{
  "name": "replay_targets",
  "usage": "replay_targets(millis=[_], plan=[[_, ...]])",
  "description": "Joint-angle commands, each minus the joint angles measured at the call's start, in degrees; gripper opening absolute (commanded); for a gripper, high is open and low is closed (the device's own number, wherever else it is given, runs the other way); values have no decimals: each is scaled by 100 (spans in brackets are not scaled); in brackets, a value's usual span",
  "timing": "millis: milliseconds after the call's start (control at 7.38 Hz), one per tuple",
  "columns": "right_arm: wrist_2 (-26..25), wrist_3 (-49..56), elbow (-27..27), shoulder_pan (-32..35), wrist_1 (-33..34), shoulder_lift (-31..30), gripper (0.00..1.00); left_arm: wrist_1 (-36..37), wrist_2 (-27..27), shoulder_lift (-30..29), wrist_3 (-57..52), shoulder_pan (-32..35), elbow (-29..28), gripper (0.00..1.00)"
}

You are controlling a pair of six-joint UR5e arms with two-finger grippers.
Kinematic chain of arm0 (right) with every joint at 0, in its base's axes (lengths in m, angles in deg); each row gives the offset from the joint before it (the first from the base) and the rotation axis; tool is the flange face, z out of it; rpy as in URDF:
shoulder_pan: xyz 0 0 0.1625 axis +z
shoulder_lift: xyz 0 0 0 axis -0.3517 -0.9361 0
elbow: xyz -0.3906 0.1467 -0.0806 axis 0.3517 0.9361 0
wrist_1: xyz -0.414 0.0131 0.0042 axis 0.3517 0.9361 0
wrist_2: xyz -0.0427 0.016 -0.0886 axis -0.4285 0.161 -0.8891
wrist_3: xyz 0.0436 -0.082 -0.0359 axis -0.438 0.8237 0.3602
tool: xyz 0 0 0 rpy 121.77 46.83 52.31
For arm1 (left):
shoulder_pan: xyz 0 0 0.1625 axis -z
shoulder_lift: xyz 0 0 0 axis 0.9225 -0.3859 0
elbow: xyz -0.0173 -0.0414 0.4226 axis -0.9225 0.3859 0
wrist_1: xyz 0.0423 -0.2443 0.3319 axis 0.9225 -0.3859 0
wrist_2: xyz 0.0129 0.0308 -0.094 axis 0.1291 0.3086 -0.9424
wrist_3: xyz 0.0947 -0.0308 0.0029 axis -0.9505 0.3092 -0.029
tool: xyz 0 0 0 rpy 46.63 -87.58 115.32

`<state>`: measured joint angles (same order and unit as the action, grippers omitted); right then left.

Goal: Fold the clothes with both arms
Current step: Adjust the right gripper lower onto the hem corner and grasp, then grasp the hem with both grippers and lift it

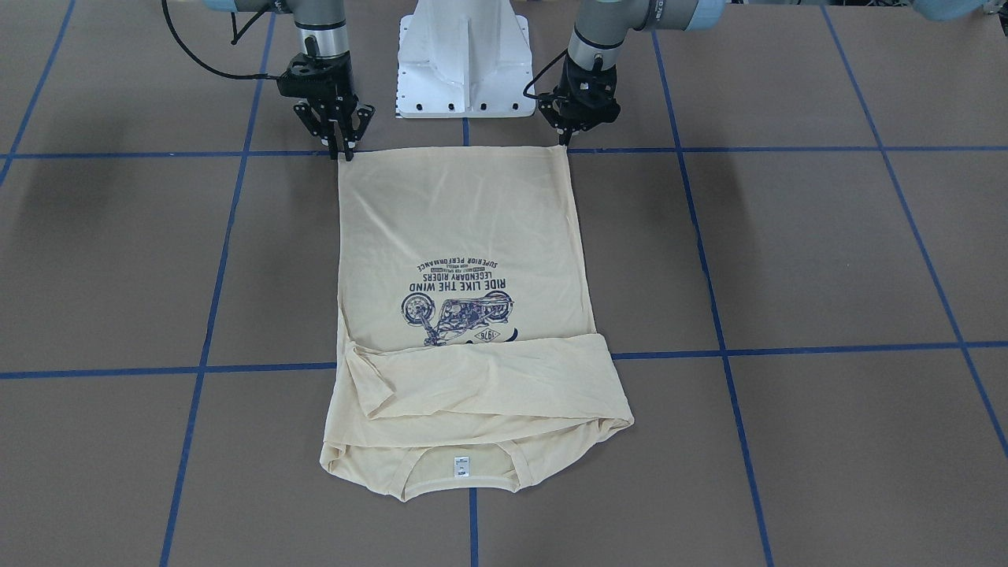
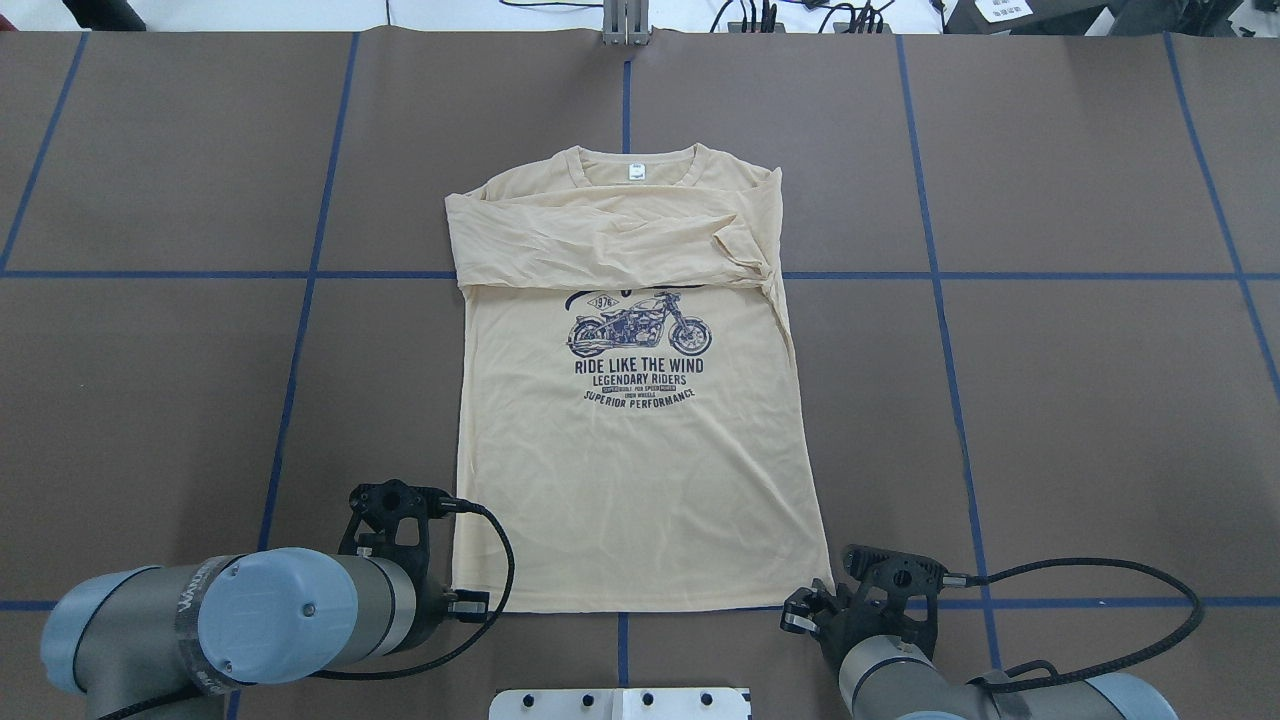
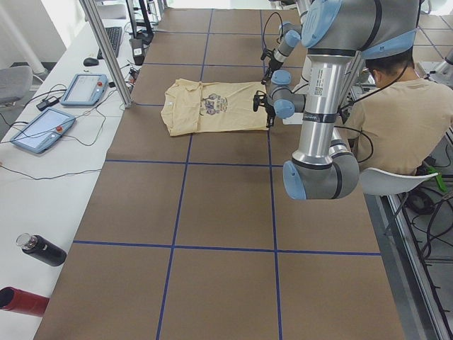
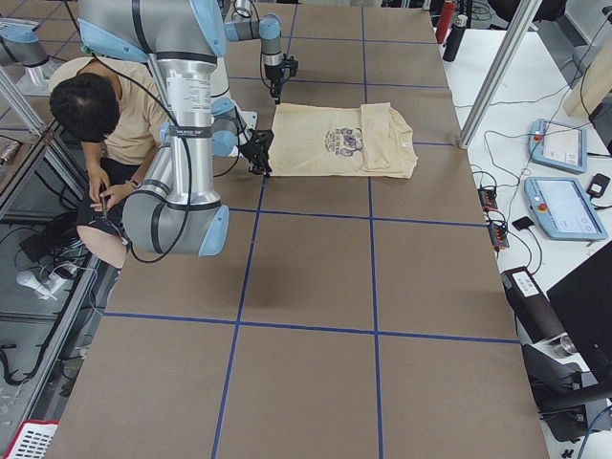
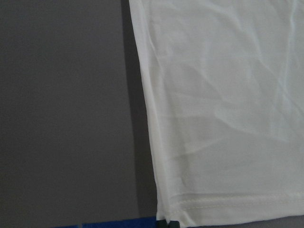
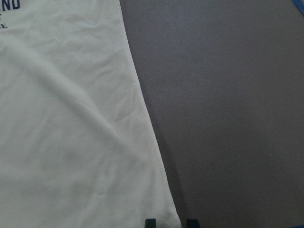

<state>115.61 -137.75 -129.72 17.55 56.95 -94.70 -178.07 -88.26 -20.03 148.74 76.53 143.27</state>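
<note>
A pale cream-yellow long-sleeved T-shirt (image 1: 465, 220) lies flat on the brown table, print up. Its sleeves (image 2: 610, 235) are folded across the chest and the collar with its white label (image 2: 636, 171) points away from the robot. My left gripper (image 1: 565, 143) is shut on one hem corner, which shows at the bottom of the left wrist view (image 5: 170, 223). At the other hem corner my right gripper (image 1: 344, 151) is part open, with the shirt's edge between its fingertips (image 6: 150, 222). Both grippers sit low at the table, close to the base.
The white pedestal base (image 1: 463, 63) stands just behind the hem, between the arms. Blue tape lines (image 2: 300, 330) grid the table. A seated person (image 3: 396, 113) is beside the robot. Teach pendants (image 3: 42, 131), a metal post (image 3: 106, 49) and bottles (image 3: 42, 251) line the far edge.
</note>
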Motion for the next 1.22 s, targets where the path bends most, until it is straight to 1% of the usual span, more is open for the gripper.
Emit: replay_targets(millis=[0,135,542,677,813,948,1084], plan=[[-8,6,14,-13,0,27,31,0,-2,9,0,0,29,0],[-8,6,-3,-4,44,53,0,0,-2,9,-9,0,29,0],[1,6,-99,22,70,71,0,0,-2,-9,-9,0,47,0],[53,49,-483,127,88,36,0,26,-2,0,-52,18,195,0],[158,50,-1131,215,375,-33,0,218,-72,70,-105,53,675,0],[594,50,-2077,207,1144,-43,0,881,-429,44,-166,53,1350,0],[947,41,-3035,7,2143,-26,0,1645,-633,27,-184,53,2174,0]])
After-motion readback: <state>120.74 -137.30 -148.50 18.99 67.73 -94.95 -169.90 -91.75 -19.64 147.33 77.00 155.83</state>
